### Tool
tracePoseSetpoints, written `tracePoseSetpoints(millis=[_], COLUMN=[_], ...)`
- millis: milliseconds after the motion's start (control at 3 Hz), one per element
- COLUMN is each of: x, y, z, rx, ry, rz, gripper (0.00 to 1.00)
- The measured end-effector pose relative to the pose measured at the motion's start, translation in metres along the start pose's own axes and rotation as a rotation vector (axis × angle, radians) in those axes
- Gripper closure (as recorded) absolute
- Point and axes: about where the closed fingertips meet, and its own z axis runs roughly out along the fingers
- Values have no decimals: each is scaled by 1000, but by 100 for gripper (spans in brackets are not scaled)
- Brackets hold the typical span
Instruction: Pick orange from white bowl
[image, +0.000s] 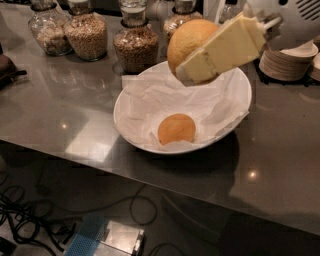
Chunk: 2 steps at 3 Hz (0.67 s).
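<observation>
- Presently the orange (186, 36) is pinched in the gripper (194, 61): one pale finger (225, 47) lies across its near side, the other is hidden behind it.
- It hangs clear above the white bowl's (118, 120) far rim.
- Count: two fruits, the darker orange (176, 128) lying on the bowl's paper (150, 100); at least four grain jars (136, 42) behind; one stack of dishes (287, 62) at right.
- The fruit is round, with no long axis; stem end not discernible.
</observation>
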Motion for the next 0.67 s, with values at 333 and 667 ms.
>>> tracePoseSetpoints(millis=[333, 667], x=[17, 38], y=[53, 83], z=[-7, -5], rx=[-47, -36], ry=[6, -25], rz=[-151, -238], gripper=[100, 100])
